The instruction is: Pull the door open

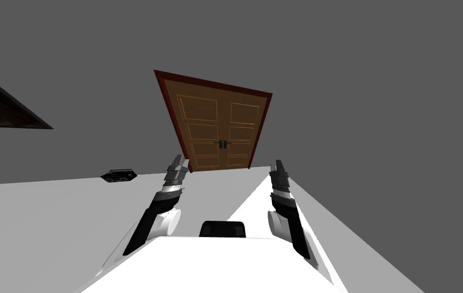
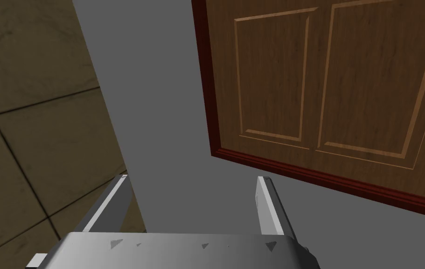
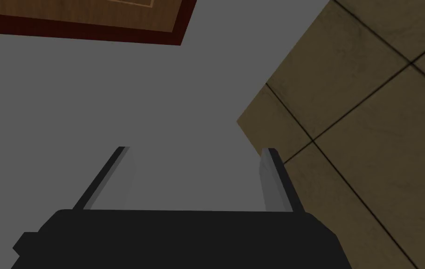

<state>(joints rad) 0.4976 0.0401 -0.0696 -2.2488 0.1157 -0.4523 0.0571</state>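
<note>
- The left end effector (image 2: pixel 193 179) is released. Its two fingers stand wide apart with nothing between them, aimed at the grey wall (image 2: pixel 160 116) just beside one corner of the door's frame (image 2: pixel 216 93).
- The right end effector (image 3: pixel 196 150) is likewise spread and empty. It points at the wall beside another corner of the frame.
- In the head view both are raised short of the door (image 1: pixel 215 124), one to each side of it, and neither touches it.
- The door stands straight ahead, well apart from both end effectors. It is a brown, wood-grained double door with raised panels inside a dark red frame, and both leaves look shut.
- A pair of dark handles (image 1: pixel 223 144) sits at the door's middle seam, one on each leaf.
- Handling, as a judgement: the leaves look rigid and fairly heavy, so they should swing on their hinges rather than flex.
- The flat panels give thin fingers nothing to grip. The place to take hold is a handle, closed on across its bar, because the pull has most leverage there, far from the hinges.
- The handle may be smooth, so a firm, square grip matters.
- A tan tiled surface (image 3: pixel 370 116) meets the wall on the side away from the door.
</note>
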